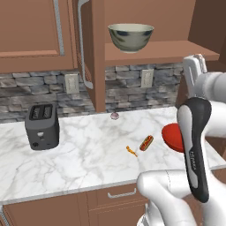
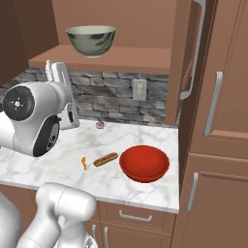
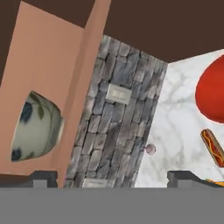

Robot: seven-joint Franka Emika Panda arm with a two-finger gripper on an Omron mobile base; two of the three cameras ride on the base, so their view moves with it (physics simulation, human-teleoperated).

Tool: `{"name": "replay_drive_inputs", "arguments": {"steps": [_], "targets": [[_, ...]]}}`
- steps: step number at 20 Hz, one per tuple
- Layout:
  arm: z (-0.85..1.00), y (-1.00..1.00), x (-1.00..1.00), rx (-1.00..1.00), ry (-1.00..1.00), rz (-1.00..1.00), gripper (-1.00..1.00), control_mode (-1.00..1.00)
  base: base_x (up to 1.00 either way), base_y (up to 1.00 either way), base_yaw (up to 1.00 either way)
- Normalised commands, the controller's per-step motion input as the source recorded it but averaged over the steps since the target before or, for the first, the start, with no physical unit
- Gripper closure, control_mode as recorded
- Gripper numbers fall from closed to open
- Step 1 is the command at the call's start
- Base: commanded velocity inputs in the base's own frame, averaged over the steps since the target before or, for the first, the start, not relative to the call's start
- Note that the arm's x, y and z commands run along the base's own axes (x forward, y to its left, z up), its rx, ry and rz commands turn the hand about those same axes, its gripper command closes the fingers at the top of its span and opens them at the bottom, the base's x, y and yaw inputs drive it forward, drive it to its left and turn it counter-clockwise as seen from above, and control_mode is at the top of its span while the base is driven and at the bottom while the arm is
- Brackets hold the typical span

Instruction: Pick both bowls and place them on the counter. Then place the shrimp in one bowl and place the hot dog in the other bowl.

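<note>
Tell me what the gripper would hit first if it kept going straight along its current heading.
Likely the stone backsplash, which sits dead ahead between the fingertips. The grey-beige bowl lies off to one side; depth is unclear.

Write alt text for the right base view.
Red bowl sits on the marble counter beside a hot dog and small orange shrimp. A grey-beige bowl stands on the wooden shelf above; the white arm fills the left.

We see the deep grey-beige ceramic bowl (image 1: 131,37) on the brown wooden shelf (image 1: 176,49), across from our gripper (image 3: 112,177). On the white marble bench (image 1: 88,154), the tan-bunned hot dog (image 1: 146,142) lies between the thin orange shrimp (image 1: 131,151) and the wide glossy red bowl (image 2: 144,163).
</note>
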Motion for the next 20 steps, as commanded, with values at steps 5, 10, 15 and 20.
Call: {"name": "replay_drive_inputs", "arguments": {"steps": [5, 10, 15, 20], "targets": [[0.83, 0.03, 0.25, 0.15, -0.11, 0.00, -1.00, -1.00, 0.00, 0.00, 0.00], [0.55, 0.00, 0.19, 0.06, -0.06, 0.00, -1.00, -1.00, 0.00, 0.00, 0.00], [0.05, -0.01, 0.16, 0.01, 0.00, 0.00, -1.00, -1.00, 0.00, 0.00, 0.00], [0.00, 0.00, 0.51, 0.01, 0.09, 0.04, -1.00, -1.00, 0.00, 0.00, 0.00]]}}
